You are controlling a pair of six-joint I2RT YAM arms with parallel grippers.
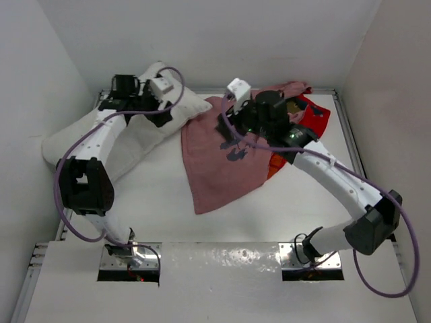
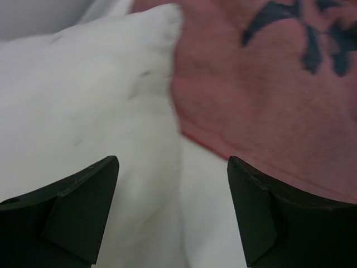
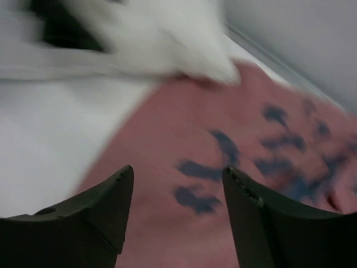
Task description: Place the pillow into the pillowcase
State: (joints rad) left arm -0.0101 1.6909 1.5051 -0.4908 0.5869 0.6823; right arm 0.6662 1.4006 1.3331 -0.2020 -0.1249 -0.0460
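Toward the far left of the white tabletop (image 1: 168, 202) we find the large plump white fabric pillow (image 1: 145, 138). It lies slantwise, with one corner meeting the edge of the pink printed fabric pillowcase (image 1: 215, 168), which is spread in the middle of the table. We judge this layout purposeful: with the corner against the cloth, the pillow has little way to travel. The case shows a paler, pinkish face with dark teal marks upward, and a brighter red part lies bunched at its far right, under the right arm (image 1: 337, 178).

The left gripper (image 2: 173, 215) is over the pillow's corner, its two dark fingers spread apart with nothing between them. The right gripper (image 3: 177, 215) hangs over the printed cloth, likewise spread and empty. We read these poses as preparation for a grasp, one gripper per item. The pillow appears to lie wholly outside the case, so insertion is not yet begun.

Several matters escape us. No view shows which edge of the case is its mouth. The right wrist view is blurred, reducing the print to smudges and the pillow to a white smear. Overhead, the right arm hides part of the case. The right gripper does not appear to touch the fabric, but we cannot tell whether the left one does.
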